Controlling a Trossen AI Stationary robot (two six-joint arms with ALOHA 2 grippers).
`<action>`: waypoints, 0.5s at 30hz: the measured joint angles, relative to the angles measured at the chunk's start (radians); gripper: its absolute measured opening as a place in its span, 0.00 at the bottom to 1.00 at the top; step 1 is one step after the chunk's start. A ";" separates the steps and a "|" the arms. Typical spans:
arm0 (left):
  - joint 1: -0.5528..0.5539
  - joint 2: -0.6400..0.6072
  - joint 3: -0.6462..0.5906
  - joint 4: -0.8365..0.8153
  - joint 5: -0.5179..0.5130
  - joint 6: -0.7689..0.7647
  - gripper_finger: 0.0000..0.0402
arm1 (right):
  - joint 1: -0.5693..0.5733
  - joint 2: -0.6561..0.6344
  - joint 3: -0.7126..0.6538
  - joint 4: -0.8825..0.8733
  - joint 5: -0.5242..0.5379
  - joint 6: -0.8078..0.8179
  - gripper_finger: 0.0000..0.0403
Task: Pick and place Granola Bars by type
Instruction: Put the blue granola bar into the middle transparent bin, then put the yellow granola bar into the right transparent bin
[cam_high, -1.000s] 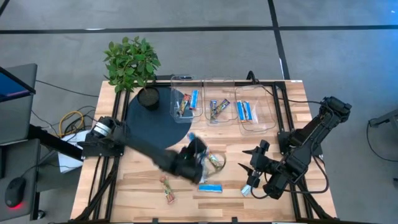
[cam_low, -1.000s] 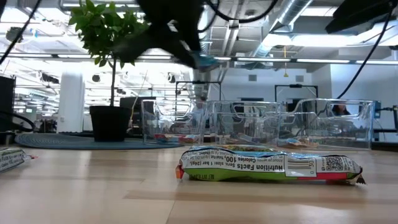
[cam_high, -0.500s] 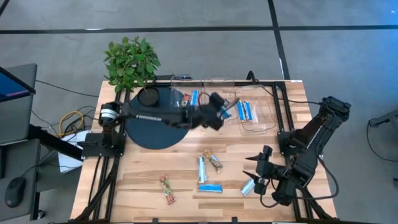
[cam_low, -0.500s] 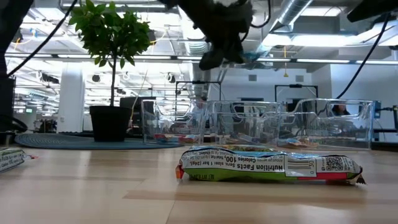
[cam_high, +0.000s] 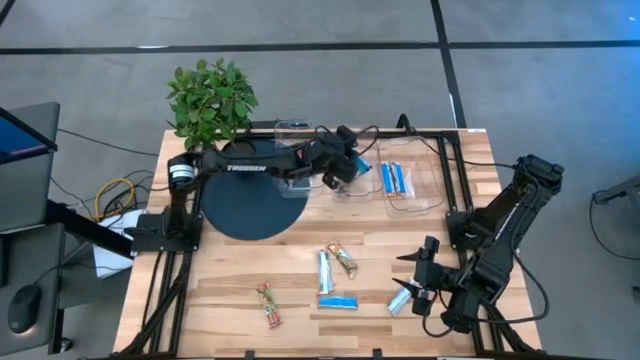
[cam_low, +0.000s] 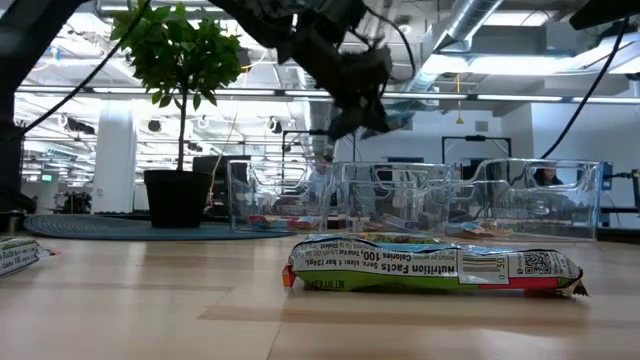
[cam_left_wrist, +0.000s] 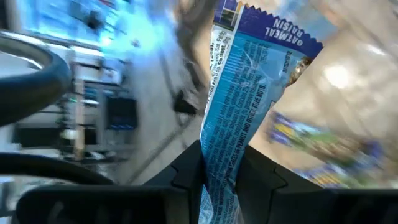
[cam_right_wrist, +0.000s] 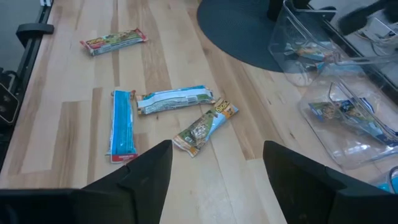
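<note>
1. Left gripper (cam_high: 343, 167) clamped on a blue bar (cam_left_wrist: 233, 124), held over the middle tub (cam_high: 352, 152) at the far side of the table.
2. Right gripper (cam_high: 420, 290) parked near the right edge, jaws spread, nothing held; a blue-white bar (cam_high: 400, 300) lies just beside it.
3. Blue bars already sit in the right tub (cam_high: 425, 175); letting go here likely still keeps types together.
4. Risk: thin foil grip, the bar could slip or catch on a tub rim.
5. Loose bars (cam_right_wrist: 165, 115) mid-table; open wood around them, tub walls packed close.

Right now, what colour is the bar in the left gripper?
Blue, with white lettering; the bar shows best in the left wrist view.
</note>
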 joint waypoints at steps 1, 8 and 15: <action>0.002 0.011 -0.002 -0.007 -0.016 0.001 0.18 | -0.002 0.000 0.000 0.000 0.000 0.000 0.61; -0.005 0.085 -0.002 0.058 -0.166 0.110 0.28 | -0.008 0.000 -0.006 -0.002 -0.002 0.015 0.61; -0.008 0.084 -0.001 0.064 -0.215 0.105 0.43 | -0.008 0.000 -0.006 0.000 -0.003 0.018 0.61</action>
